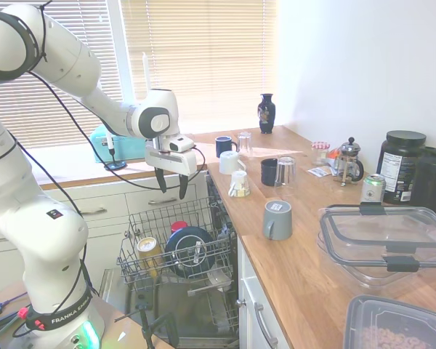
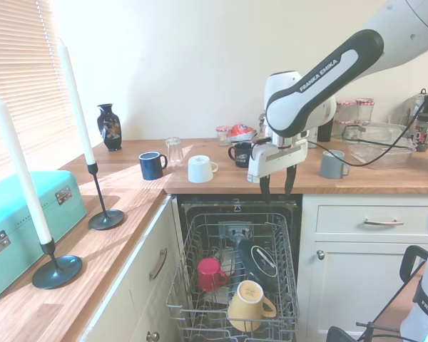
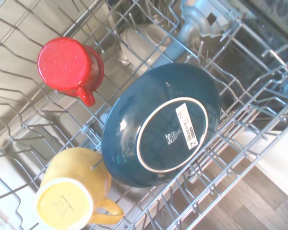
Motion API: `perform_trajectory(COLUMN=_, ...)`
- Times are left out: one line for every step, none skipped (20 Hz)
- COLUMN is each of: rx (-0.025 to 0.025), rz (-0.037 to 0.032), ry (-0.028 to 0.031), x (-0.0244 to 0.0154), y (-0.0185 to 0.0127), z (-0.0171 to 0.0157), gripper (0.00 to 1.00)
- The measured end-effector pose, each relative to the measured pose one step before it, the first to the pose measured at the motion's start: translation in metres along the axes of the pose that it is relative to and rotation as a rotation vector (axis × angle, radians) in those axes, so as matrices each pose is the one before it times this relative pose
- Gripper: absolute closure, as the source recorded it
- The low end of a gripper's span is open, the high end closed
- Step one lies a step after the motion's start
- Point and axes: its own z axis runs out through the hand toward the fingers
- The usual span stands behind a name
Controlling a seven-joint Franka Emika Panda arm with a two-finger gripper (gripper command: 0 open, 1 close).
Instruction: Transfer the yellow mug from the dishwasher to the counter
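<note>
Your gripper [image 1: 172, 184] hangs with fingers spread and empty above the dishwasher [image 1: 176, 256] rack. You can see the yellow mug [image 2: 249, 305] lying bottom-up at the rack's front edge, touching the dark blue bowl [image 3: 162, 124], with the red mug [image 3: 70, 66] beyond it.

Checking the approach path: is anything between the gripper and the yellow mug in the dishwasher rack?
Nothing but air. In the second exterior view the open gripper hangs above the rack, and the yellow mug lies lower toward the front; the dark blue plate stands beside that line.
</note>
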Motion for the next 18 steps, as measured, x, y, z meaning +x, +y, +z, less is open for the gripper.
perform_trajectory(rx=-0.00073, rz=-0.00001, ry=-0.00067, x=0.00003, y=-0.00003, z=0.00049, gripper=0.0)
perform_trajectory(rx=0.00116, rz=0.00171, ry=0.0012, x=-0.00018, y=-0.00036, z=0.00016, gripper=0.0)
perform_trajectory(rx=0.00265, rz=0.00124, ry=0.00383, x=-0.00214, y=-0.00162, z=0.00162, gripper=0.0)
perform_trajectory(rx=0.00042, rz=-0.00307, ry=0.00319, x=-0.0055, y=-0.00207, z=0.00454, gripper=0.0)
perform_trajectory(rx=-0.00043, rz=-0.00982, ry=0.00281, x=-0.00746, y=-0.0025, z=0.00594, gripper=0.0)
perform_trajectory(rx=0.00112, rz=-0.01599, ry=0.00306, x=-0.0087, y=-0.00246, z=0.00712, gripper=0.0)
perform_trajectory(rx=0.00247, rz=-0.01682, ry=0.00144, x=-0.00923, y=-0.00228, z=0.00727, gripper=0.0)
perform_trajectory(rx=0.00292, rz=-0.01568, ry=0.00297, x=-0.00755, y=-0.00198, z=0.00584, gripper=0.0)
perform_trajectory(rx=0.00404, rz=-0.01292, ry=0.00437, x=-0.00576, y=-0.00136, z=0.00504, gripper=0.0)
perform_trajectory(rx=0.00567, rz=-0.01206, ry=0.00503, x=-0.00462, y=-0.00182, z=0.00429, gripper=0.0)
perform_trajectory(rx=0.00147, rz=-0.01272, ry=0.00143, x=-0.00483, y=-0.00193, z=0.00507, gripper=0.0)
perform_trajectory(rx=-0.00084, rz=-0.0134, ry=0.0, x=-0.00388, y=-0.00282, z=0.00553, gripper=0.0)
perform_trajectory(rx=-0.00216, rz=-0.01669, ry=0.00043, x=-0.00341, y=-0.00351, z=0.00584, gripper=0.0)
perform_trajectory(rx=-0.00176, rz=-0.01842, ry=0.00107, x=-0.00375, y=-0.00429, z=0.00651, gripper=0.0)
perform_trajectory(rx=-0.00241, rz=-0.02548, ry=0.00235, x=-0.0037, y=-0.00432, z=0.00738, gripper=0.0)
perform_trajectory(rx=-0.00348, rz=-0.02466, ry=0.00135, x=-0.0037, y=-0.00397, z=0.0077, gripper=0.0)
perform_trajectory(rx=-0.00224, rz=-0.02795, ry=0.00589, x=-0.00314, y=-0.00403, z=0.00724, gripper=0.0)
perform_trajectory(rx=-0.00187, rz=-0.02868, ry=0.00662, x=-0.00283, y=-0.00427, z=0.00737, gripper=0.0)
